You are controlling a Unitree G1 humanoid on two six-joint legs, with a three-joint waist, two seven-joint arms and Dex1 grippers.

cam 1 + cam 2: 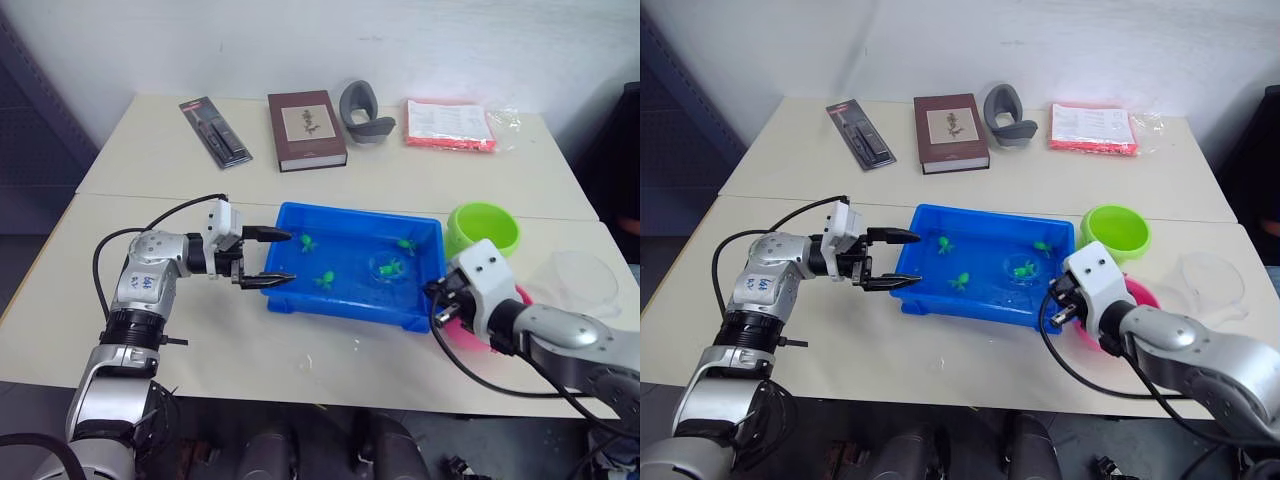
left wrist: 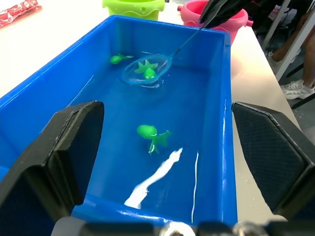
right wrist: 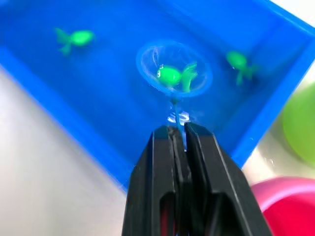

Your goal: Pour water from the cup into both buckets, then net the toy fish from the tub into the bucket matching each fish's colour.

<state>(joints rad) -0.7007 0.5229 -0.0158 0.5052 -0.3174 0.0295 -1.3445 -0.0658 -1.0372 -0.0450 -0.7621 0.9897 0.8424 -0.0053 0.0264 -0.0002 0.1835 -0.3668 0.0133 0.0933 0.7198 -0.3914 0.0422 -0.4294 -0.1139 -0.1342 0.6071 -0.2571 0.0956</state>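
The blue tub (image 1: 340,308) holds water and several green toy fish, such as one fish (image 1: 325,280) near the front. The net (image 3: 173,69) hangs in the water with a green fish (image 3: 170,75) inside its blue hoop. My right gripper (image 3: 177,132) is shut on the net's thin handle at the tub's right end. Behind that gripper stand the lime green bucket (image 1: 482,228) and the pink bucket (image 1: 1142,296). The clear cup (image 1: 580,280) sits at the far right. My left gripper (image 1: 290,257) is open, its fingers just above the tub's left end.
Along the back of the table lie a black package (image 1: 215,130), a brown book (image 1: 306,129), a grey curved holder (image 1: 364,111) and a red packet (image 1: 449,124). The table's front edge runs close below the tub.
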